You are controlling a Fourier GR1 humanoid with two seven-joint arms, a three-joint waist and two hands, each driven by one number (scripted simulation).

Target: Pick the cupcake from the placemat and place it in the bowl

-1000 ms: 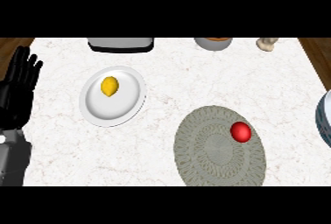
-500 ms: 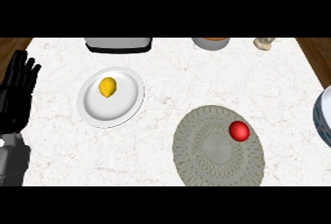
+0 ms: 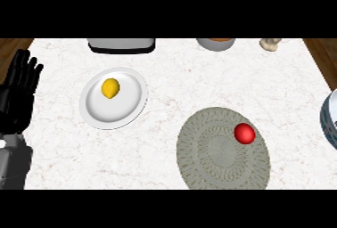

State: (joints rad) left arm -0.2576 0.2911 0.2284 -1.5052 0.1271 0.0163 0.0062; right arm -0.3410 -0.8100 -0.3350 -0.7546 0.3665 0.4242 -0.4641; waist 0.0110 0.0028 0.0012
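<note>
A small round red item lies on the upper right part of a round grey woven placemat; nothing shaped like a cupcake shows. At the right edge, the rim of a blue and white bowl is partly cut off by the frame. My left hand rests at the far left edge, open, fingers straight and pointing up, far from the placemat. My right hand does not show.
A white plate left of the middle carries a yellow lemon-like item. Along the far edge stand a dark grey tray-like thing, a grey bowl and a small beige object.
</note>
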